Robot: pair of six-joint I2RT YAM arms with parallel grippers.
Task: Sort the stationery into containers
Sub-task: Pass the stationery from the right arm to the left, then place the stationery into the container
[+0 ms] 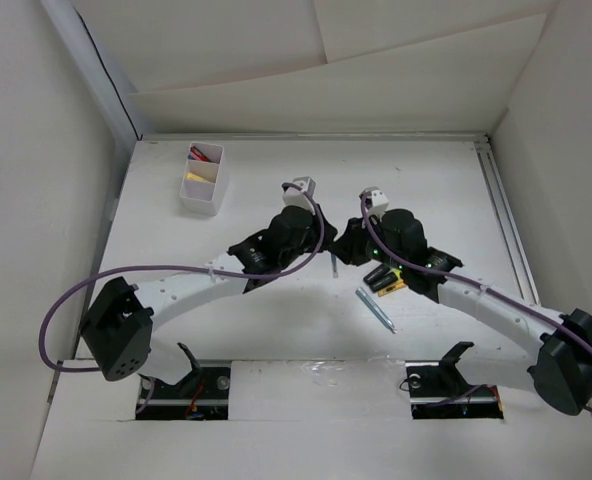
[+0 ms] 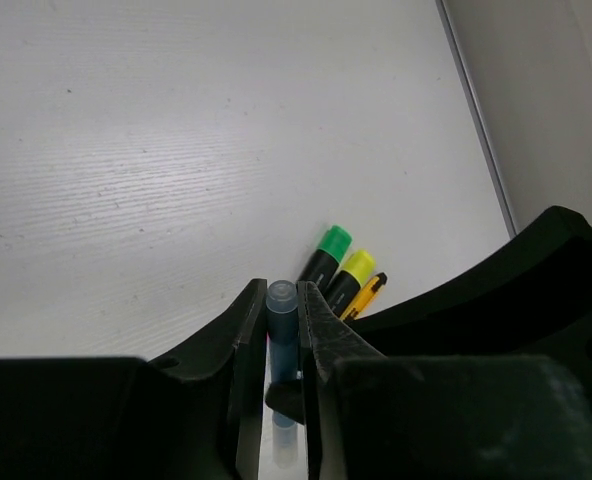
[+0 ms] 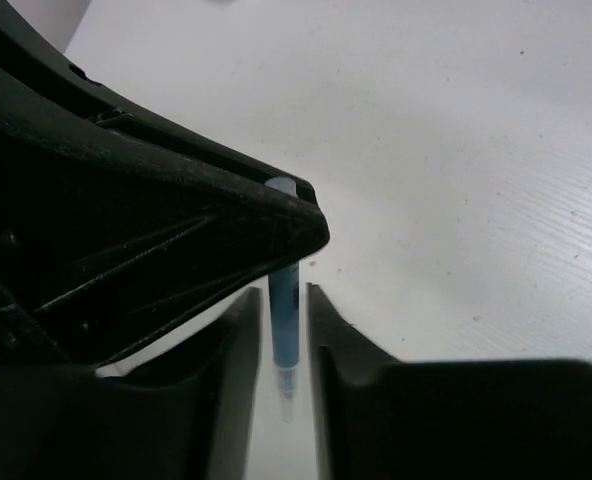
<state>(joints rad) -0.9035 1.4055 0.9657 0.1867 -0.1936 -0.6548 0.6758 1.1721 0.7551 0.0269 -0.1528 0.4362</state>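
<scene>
- Mid-surface, the left pincer (image 2: 282,294) is clenched on a slim light-blue plastic pen (image 2: 281,335), both fingers pressed against the barrel just below its upper end. The pen stands upright. We cannot tell whether its tip touches the white surface (image 2: 176,150).
- The right pincer (image 3: 284,296) brackets the same pen lower down, but its fingers appear to stand a sliver off the barrel on either side. We read it as released, not gripping.
- We judge this a hand-over. It goes well only if the left grip is firm before the right pincer leaves, and that pincer should back straight out along its own line so the pen is not knocked askew.
- Just beside the right pincer, on its near side, lie a black marker with a green cap (image 2: 333,243), a black marker with a yellow cap (image 2: 356,267) and a yellow pen (image 2: 368,292), side by side. A grey pen (image 1: 374,308) lies nearer the arm bases. Any retreat should pass above them.
- The white partitioned plastic box (image 1: 200,203) stands well apart, ahead and to the left of the left pincer, with red and yellow items in its compartments. Bare surface lies between them, which is open room for the carry.
- The raised right-hand rail (image 2: 476,140) is well away from both pincers. The box sits near the left wall, so we would lower the pen there with care.
</scene>
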